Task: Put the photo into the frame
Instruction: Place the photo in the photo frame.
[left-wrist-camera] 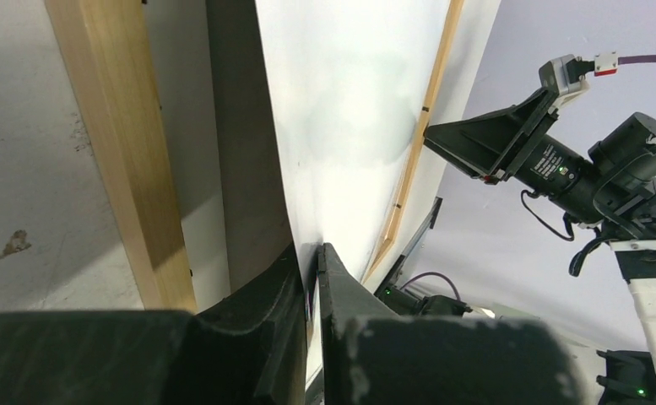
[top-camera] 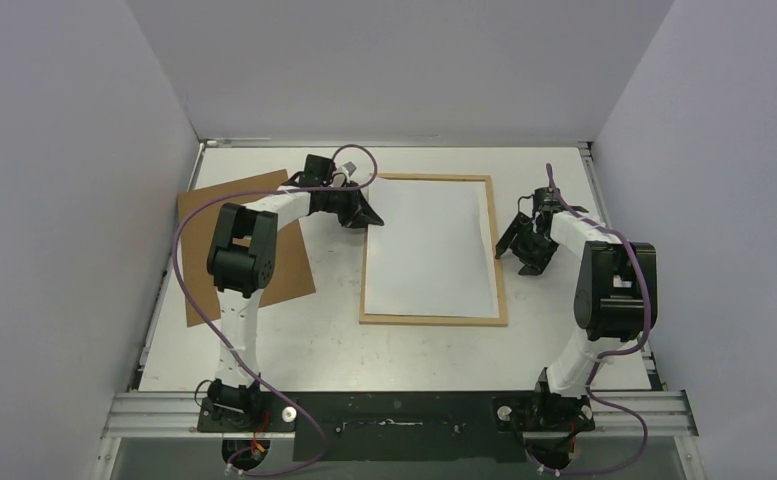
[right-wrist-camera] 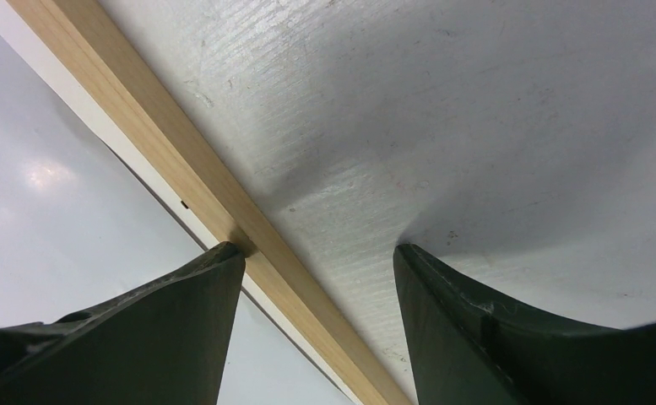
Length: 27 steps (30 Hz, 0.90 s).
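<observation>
the photo (top-camera: 430, 245), white side up, lies within the frame (top-camera: 434, 320), seemingly a light, floppy, crease-prone sheet best pinched at an edge, as the left gripper (top-camera: 370, 220) clenches its far-left corner while the right gripper (top-camera: 519, 256) hangs released over the frame's right strip.

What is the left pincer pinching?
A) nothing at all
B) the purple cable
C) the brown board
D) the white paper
D: the left pincer is shut on the edge of the white photo, while the brown board lies off to the side.
</observation>
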Each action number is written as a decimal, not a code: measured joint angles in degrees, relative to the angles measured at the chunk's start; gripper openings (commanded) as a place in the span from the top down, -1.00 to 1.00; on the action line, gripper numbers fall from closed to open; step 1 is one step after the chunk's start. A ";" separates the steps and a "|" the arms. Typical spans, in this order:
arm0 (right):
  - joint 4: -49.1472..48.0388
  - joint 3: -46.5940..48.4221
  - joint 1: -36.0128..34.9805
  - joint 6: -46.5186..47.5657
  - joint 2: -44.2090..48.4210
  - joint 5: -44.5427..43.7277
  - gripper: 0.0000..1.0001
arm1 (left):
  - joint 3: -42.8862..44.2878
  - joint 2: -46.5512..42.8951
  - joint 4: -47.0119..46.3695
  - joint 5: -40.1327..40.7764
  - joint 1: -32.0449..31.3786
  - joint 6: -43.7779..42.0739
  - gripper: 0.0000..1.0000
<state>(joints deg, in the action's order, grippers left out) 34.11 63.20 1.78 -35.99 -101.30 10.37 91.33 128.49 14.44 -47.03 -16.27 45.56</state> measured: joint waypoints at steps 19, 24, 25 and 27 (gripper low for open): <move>-0.04 0.00 0.00 0.46 -0.02 0.02 -0.32 | 2.89 3.78 1.73 0.07 -1.14 -3.19 0.67; -0.15 0.00 0.00 0.48 -0.09 0.07 -0.33 | 2.89 3.78 0.76 0.02 -1.51 -3.02 0.61; -0.15 0.00 0.00 0.48 -0.09 0.07 -0.33 | 2.89 3.78 0.50 -0.02 -1.60 -2.97 0.59; -0.17 0.00 0.00 0.48 -0.09 0.07 -0.33 | 2.89 3.78 -0.04 -0.17 -1.81 -2.97 0.58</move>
<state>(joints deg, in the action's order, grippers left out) 33.93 63.20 1.78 -35.51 -101.38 10.44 94.21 132.27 14.39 -47.20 -18.09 42.59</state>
